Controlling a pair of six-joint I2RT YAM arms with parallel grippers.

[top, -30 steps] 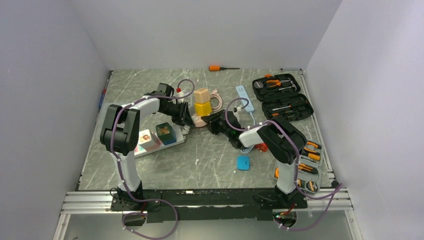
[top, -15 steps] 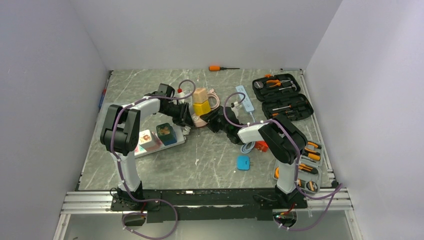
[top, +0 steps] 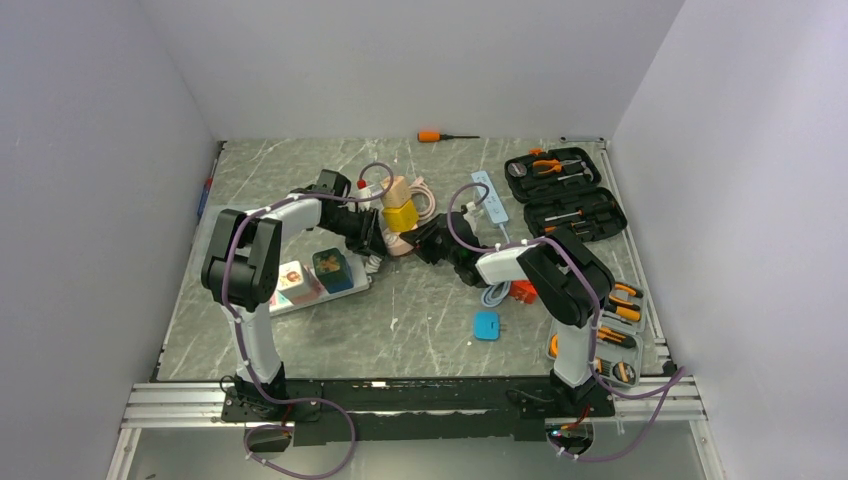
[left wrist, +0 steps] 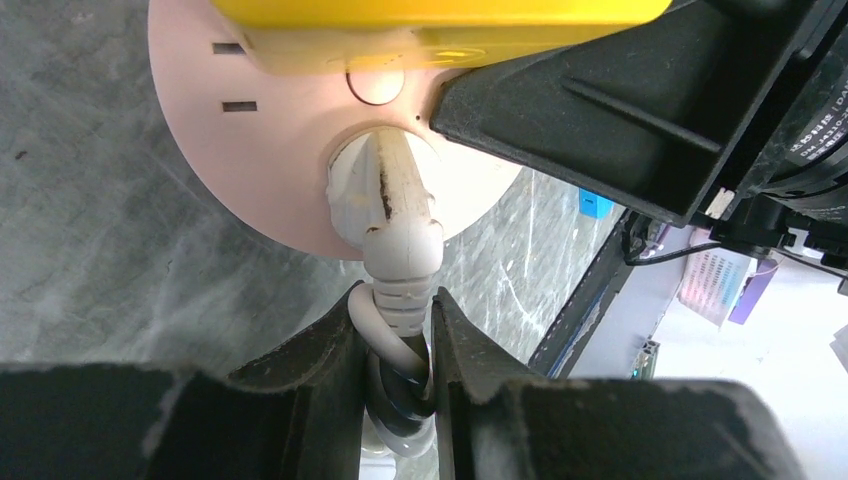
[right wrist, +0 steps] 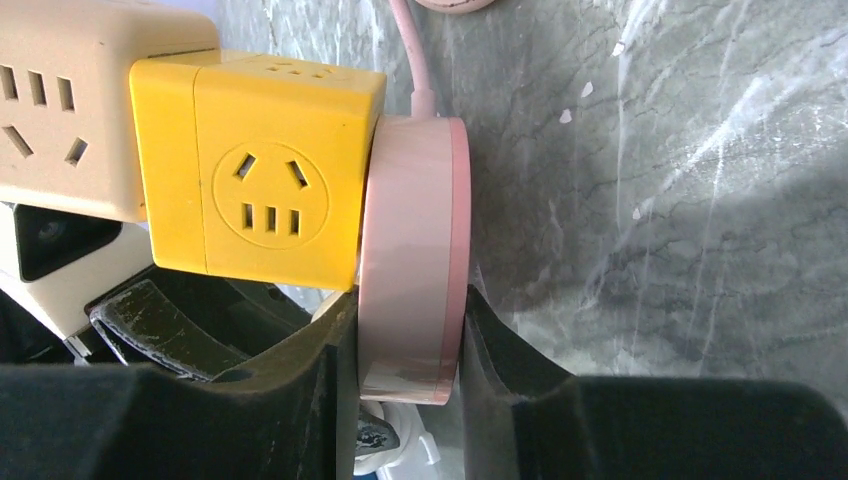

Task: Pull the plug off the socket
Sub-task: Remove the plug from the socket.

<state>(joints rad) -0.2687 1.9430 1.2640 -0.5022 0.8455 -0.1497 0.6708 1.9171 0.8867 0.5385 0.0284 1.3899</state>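
Observation:
The socket, a long white power strip (top: 283, 296), lies at the left with a teal cube (top: 331, 268) plugged into it. A white plug (left wrist: 385, 190) is seated in the face of a round pink disc (left wrist: 250, 170). My left gripper (left wrist: 397, 300) is shut on the plug's ribbed strain relief and coiled cord. My right gripper (right wrist: 408, 300) is shut across the edge of the pink disc (right wrist: 410, 220), which lies roughly flat. A yellow cube adapter (right wrist: 270, 190) sits on the disc, with a beige cube (right wrist: 70, 100) beside it. In the top view both grippers (top: 375, 232) (top: 420, 240) meet at the disc (top: 398, 243).
At the back right are two open tool cases (top: 565, 190) and a light blue strip (top: 489, 196). A tray of pliers (top: 615, 330) lies at the right edge. A small blue adapter (top: 487, 325) lies near the front and an orange screwdriver (top: 440, 136) by the back wall.
My right gripper has closed on the pink disc. The cube stack has tilted a little to the left. The left gripper has kept its grip.

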